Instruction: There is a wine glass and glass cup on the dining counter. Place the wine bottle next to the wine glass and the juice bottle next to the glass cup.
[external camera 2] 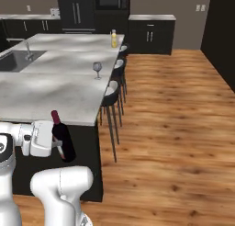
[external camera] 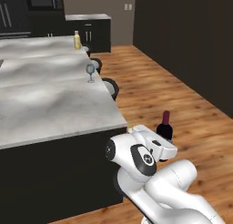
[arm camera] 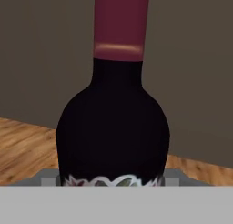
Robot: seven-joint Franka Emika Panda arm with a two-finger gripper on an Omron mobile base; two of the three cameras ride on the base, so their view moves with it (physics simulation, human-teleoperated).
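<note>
The pincer [external camera 2: 58, 149] is closed around the wine bottle [external camera 2: 62, 138], gripping it low on the body, with the dark red neck standing upright above the hand. From where I stand, the bottle hangs in the air off the near corner of the dining counter [external camera 2: 55, 98], its neck reaching above the near edge of the marble worktop and its body in front of the dark base. Seen from the hand, the bottle's shoulder and the top edge of its label sit right between the fingertips.

Further along the worktop, near the edge lined with the stools [external camera 2: 111, 89], stands the wine glass [external camera 2: 97, 69], well apart from the bottle. Beyond it, toward the far corner, is the juice bottle [external camera 2: 113, 38]. I cannot make out the glass cup from here.

This looks like the carrying step for the first bottle: it is in hand but not yet delivered. The next move, I'd say, calls for lifting the bottle above the marble edge, bringing it along to the wine glass, and setting it down upright just beside the glass without knocking its thin stem.
</note>
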